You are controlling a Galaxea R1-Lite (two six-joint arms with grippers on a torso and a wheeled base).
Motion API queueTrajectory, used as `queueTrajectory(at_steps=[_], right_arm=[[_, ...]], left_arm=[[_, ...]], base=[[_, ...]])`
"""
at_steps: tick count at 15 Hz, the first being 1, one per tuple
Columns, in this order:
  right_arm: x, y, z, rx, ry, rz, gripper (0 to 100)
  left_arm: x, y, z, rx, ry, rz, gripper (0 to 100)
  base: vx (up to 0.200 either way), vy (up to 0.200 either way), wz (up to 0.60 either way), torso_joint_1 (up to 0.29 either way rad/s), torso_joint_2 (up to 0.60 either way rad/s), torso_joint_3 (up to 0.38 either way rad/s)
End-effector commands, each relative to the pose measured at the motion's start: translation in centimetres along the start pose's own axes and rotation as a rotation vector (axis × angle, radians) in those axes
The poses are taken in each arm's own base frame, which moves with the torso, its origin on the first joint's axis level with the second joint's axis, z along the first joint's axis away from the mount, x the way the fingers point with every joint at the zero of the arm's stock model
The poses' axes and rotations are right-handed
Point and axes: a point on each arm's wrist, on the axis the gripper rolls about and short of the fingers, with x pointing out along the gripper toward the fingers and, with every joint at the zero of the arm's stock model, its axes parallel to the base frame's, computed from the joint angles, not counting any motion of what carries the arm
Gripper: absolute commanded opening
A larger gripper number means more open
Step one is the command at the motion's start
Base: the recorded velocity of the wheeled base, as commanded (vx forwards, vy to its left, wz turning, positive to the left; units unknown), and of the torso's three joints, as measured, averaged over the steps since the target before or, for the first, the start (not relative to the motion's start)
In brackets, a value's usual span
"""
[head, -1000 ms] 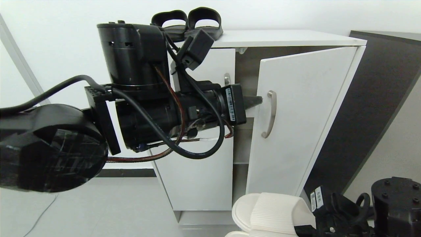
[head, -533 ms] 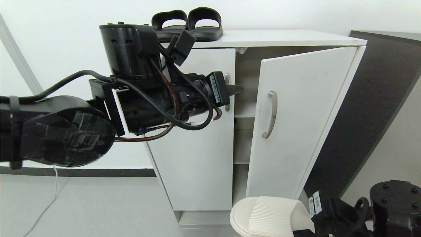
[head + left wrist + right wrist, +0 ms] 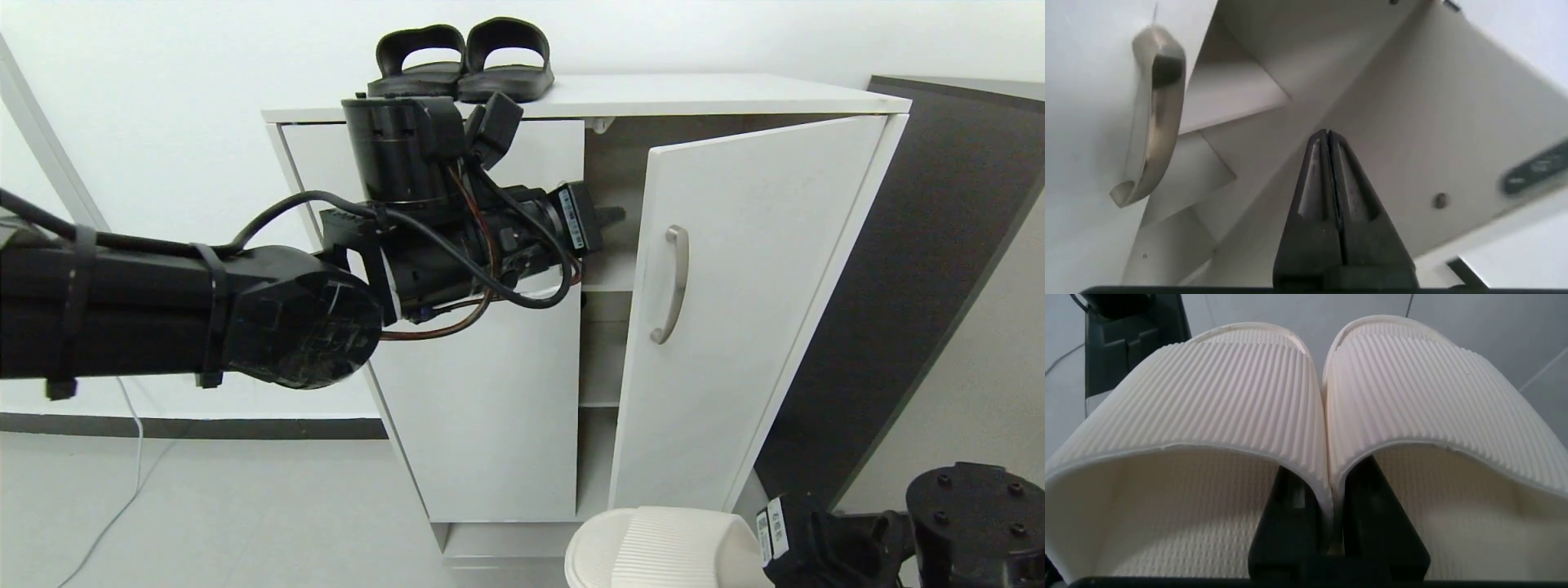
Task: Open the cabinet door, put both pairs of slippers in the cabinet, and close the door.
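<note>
A white two-door cabinet (image 3: 735,96) stands against the wall. Its right door (image 3: 735,310) is swung partly open, with a metal handle (image 3: 671,284); its left door (image 3: 482,408) is closed. A pair of black slippers (image 3: 461,61) rests on the cabinet top. My left gripper (image 3: 614,219) is shut and empty, with its tip in the gap between the doors near the upper shelf; the left wrist view shows its closed fingertips (image 3: 1328,151) beside the left door's handle (image 3: 1151,122). My right gripper (image 3: 1333,527) is shut on a pair of white ribbed slippers (image 3: 1323,400), held low in front of the cabinet (image 3: 657,547).
A dark panel (image 3: 922,269) leans along the cabinet's right side. Shelves (image 3: 602,286) show inside the open gap. Grey floor (image 3: 245,514) spreads to the left of the cabinet, with a thin cable lying on it.
My left arm has drawn back from the right door's edge. The white slippers in my right gripper have sunk a little lower.
</note>
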Motion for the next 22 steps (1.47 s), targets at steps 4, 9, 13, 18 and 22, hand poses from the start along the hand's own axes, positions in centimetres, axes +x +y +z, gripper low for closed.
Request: queueTrajectory(at_steps=[4,9,13,18,22], right_arm=[[0.4,0.4,-0.6,0.001,0.032,0.027,0],[0.6,0.5,-0.8,0.004,0.043,0.031,0],[0.6,0.5,-0.8,0.003,0.042,0.031,0],[1.3,0.1,-0.5,0.008,0.037,0.019,0],[4.8,-3.5,2.3,0.154,-0.061,-0.421,0]], left_arm=[[1.2,0.4,-1.2,-0.011,0.027,-0.001,0],[1.9,-5.2,-4.2,-0.003,0.055,-0.161,0],[1.9,-3.8,-3.5,-0.022,0.019,-0.119,0],[-1.6,-1.3,-1.3,-0.002,-0.084,0.027,0],[-17.0,0.1,-1.2,0.213,-0.153,0.368,0]], base=[[-0.2,0.0,0.0,0.005,0.0,0.001],[-0.2,0.0,0.0,0.001,0.0,0.002],[-0.05,0.0,0.0,0.001,0.0,0.001],[0.0,0.0,0.0,0.0,0.0,0.0],[0.0,0.0,0.0,0.0,0.0,0.0]])
